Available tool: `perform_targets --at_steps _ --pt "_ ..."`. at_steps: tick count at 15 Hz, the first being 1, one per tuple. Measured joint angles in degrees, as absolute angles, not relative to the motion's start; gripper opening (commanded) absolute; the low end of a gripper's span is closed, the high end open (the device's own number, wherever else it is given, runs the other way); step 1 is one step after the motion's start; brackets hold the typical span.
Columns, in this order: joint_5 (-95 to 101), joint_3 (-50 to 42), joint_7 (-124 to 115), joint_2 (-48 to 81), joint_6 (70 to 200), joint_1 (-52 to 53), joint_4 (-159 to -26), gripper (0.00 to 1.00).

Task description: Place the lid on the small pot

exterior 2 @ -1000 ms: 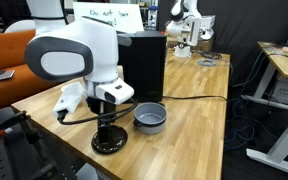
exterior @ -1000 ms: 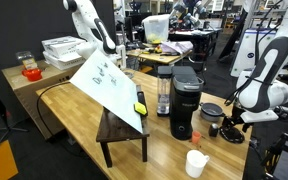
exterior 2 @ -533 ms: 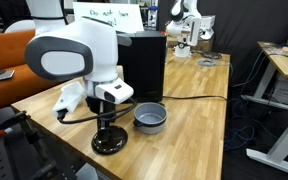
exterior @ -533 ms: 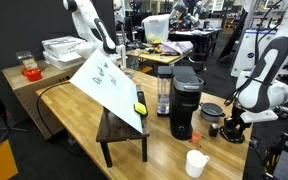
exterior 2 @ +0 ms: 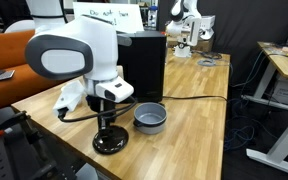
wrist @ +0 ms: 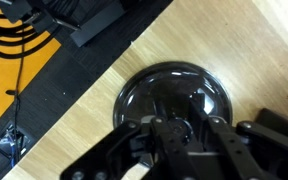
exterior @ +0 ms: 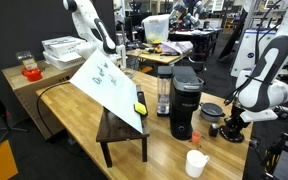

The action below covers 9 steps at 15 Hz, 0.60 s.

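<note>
The lid (exterior 2: 109, 143) is a flat black disc lying on the wooden table (exterior 2: 189, 130), just beside the small pot (exterior 2: 150, 118), a low dark-grey pot with a lighter inside. My gripper (exterior 2: 106, 128) reaches straight down onto the lid's raised centre. In the wrist view the lid (wrist: 154, 85) fills the middle, and my gripper (wrist: 181, 130) is shut on its knob with a finger on either side. The lid rests flat on the wood. In an exterior view the gripper (exterior: 233, 124) stands over the lid (exterior: 230, 133), with the small pot (exterior: 212, 110) close behind.
A tall black coffee machine (exterior 2: 144, 65) stands right behind the pot, with a cable (exterior 2: 199, 98) running across the table. A white cup (exterior: 196, 162) sits near the table's front edge. The table's edge (wrist: 79, 100) and the floor lie close beside the lid.
The jaws have closed from open onto the lid's knob. The arm, lid and pot stay where they were.
</note>
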<state>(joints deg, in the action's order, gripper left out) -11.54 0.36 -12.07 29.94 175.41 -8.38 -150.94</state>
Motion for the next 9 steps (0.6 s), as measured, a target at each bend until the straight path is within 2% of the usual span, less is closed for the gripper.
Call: perform_targets --at_steps 9 --pt "-11.08 -1.79 -11.94 29.65 175.42 -5.08 -151.26 0.07"
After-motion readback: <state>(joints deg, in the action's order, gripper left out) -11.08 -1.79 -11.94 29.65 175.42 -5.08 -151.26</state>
